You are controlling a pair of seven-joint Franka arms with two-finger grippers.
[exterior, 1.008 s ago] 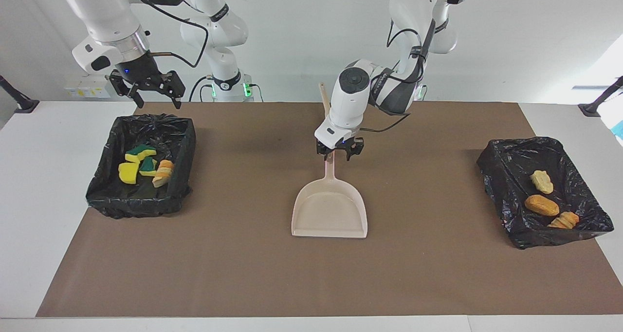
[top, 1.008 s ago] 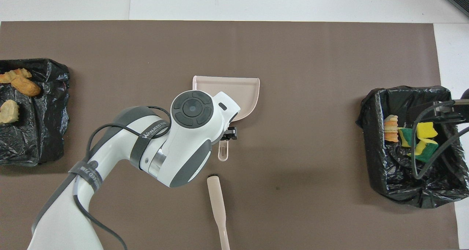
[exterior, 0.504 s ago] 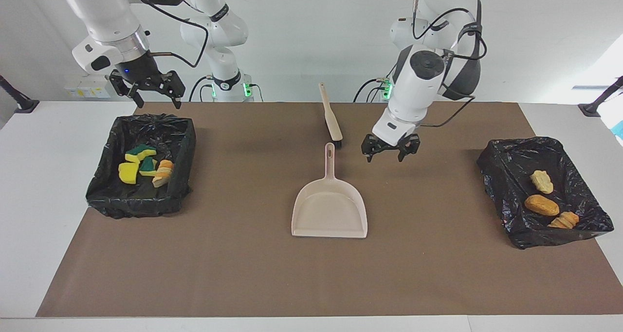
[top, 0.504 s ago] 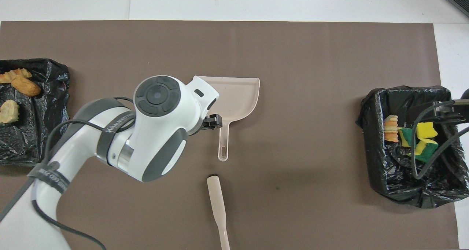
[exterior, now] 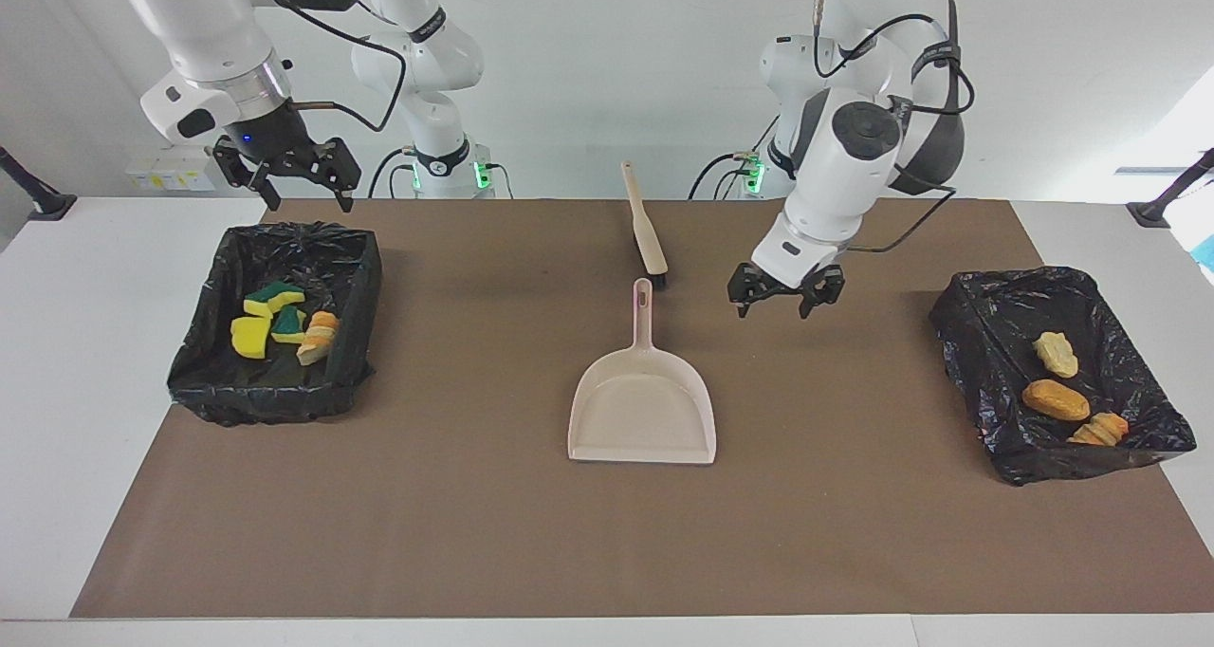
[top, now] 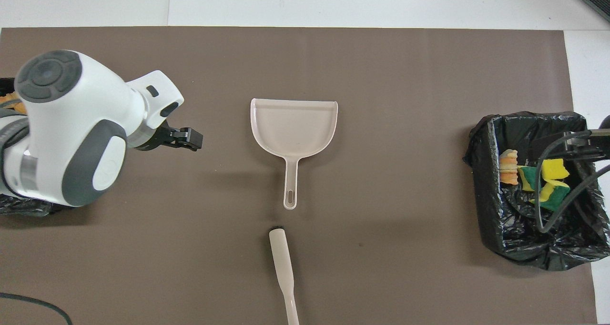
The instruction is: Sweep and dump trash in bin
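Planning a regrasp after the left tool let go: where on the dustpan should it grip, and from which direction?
Grip the dustpan by its handle, coming straight down from above. The pan lies flat on the mat with the slim handle pointing toward the robots, narrow enough to pinch across its width. The open left tool hangs over bare mat well to the left of the dustpan. The brush lies just past the handle's end, so grip mid-handle.

dustpan (exterior: 642, 410): plain beige
brush (exterior: 645, 222): beige handle, black bristles
bin liners (exterior: 275, 249): glossy black
trash (exterior: 275, 323): yellow, green, orange-brown
mat (exterior: 474, 514): brown
worktop (exterior: 76, 343): white
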